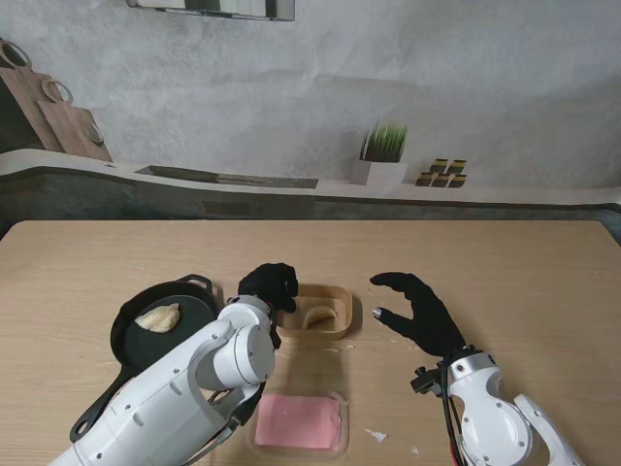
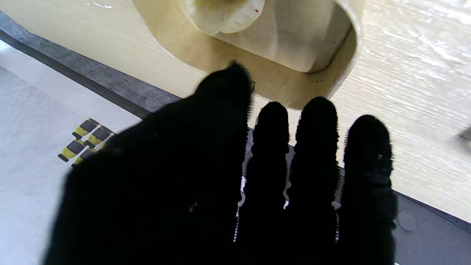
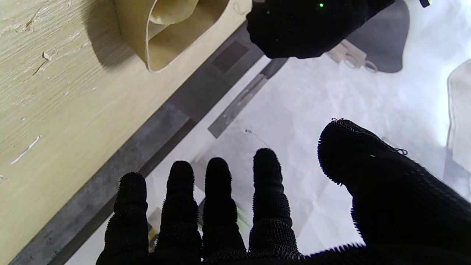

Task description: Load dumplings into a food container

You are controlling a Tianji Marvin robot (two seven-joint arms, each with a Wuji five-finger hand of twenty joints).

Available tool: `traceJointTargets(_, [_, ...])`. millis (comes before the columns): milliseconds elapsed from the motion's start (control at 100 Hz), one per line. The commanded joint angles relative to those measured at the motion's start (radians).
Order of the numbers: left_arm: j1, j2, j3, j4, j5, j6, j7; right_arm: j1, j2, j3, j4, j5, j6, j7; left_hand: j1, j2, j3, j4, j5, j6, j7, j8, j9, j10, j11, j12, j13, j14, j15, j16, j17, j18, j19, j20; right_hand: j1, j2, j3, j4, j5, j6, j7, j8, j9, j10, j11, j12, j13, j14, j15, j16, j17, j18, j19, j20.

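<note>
A tan food container (image 1: 335,313) stands mid-table with a pale dumpling (image 1: 315,315) inside it; the container (image 2: 342,48) and dumpling (image 2: 224,13) also show in the left wrist view, and the container (image 3: 154,48) in the right wrist view. My left hand (image 1: 271,286), in a black glove, hovers at the container's left rim, fingers apart and empty. Another dumpling (image 1: 158,316) lies in the black pan (image 1: 131,340) to the left. My right hand (image 1: 415,311) is open to the right of the container, holding nothing.
A pink lid or tray (image 1: 300,423) lies near me in front of the container. Small white crumbs (image 1: 376,436) sit on the wood to its right. A potted plant (image 1: 381,155) and yellow-black blocks (image 1: 441,174) stand on the far counter.
</note>
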Motion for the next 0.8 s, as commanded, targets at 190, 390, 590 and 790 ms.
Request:
traceJointTargets(190, [0.105, 0.106, -0.13, -0.135, 0.246, -0.143, -0.174, -0.003, -0.008, -0.005, 0.0, -0.001, 0.005, 0.012, -0.249, 0.15, -0.063, 0.058, -0.289, -0.004, -0.403, -0.148, -0.498, 0.007, -0.067, -0.395, -0.523, 0.053, -0.145, -0.158, -0.48, -0.076, -0.123, 0.066, -0.015, 0.005, -0.007, 0.035, 0.005, -0.017, 0.004, -0.001, -0.008, 0.002, 0.017, 0.004, -0.012, -0.003, 0.006, 0.009, 0.006, -0.013, 0.005, 0.016])
traceJointTargets(390, [0.246, 0.162, -0.342, -0.275, 0.446, -0.19, -0.374, 0.001, -0.007, -0.013, 0.001, -0.003, 0.014, 0.015, -0.258, 0.182, -0.12, 0.061, -0.298, 0.084, -0.464, -0.184, -0.503, 0.073, -0.089, -0.439, -0.544, 0.071, -0.167, -0.195, -0.491, -0.053, -0.145, 0.085, -0.016, 0.007, -0.007, 0.035, 0.004, -0.019, 0.004, -0.001, -0.009, 0.001, 0.017, 0.004, -0.013, -0.003, 0.006, 0.009, 0.005, -0.014, 0.005, 0.016])
traceJointTargets(590, [0.31, 0.181, -0.455, -0.325, 0.558, -0.167, -0.539, 0.006, -0.007, -0.021, 0.003, -0.005, 0.019, 0.016, -0.258, 0.188, -0.162, 0.06, -0.227, 0.177, -0.545, -0.235, -0.448, 0.134, -0.109, -0.484, -0.496, 0.116, -0.186, -0.227, -0.415, 0.019, -0.168, 0.055, -0.016, 0.007, -0.008, 0.035, 0.003, -0.018, 0.004, 0.0, -0.009, 0.003, 0.018, 0.004, -0.014, -0.003, 0.006, 0.009, 0.005, -0.014, 0.005, 0.017])
traceJointTargets(790, [0.331, 0.187, -0.494, -0.301, 0.649, -0.122, -0.624, 0.007, -0.007, -0.024, 0.004, -0.005, 0.018, 0.015, -0.243, 0.198, -0.162, 0.066, -0.186, 0.216, -0.551, -0.24, -0.396, 0.137, -0.076, -0.478, -0.432, 0.128, -0.166, -0.228, -0.346, 0.04, -0.141, 0.043, -0.015, 0.007, -0.007, 0.035, 0.004, -0.017, 0.004, -0.001, -0.009, 0.002, 0.018, 0.004, -0.014, -0.002, 0.006, 0.009, 0.005, -0.014, 0.005, 0.017])
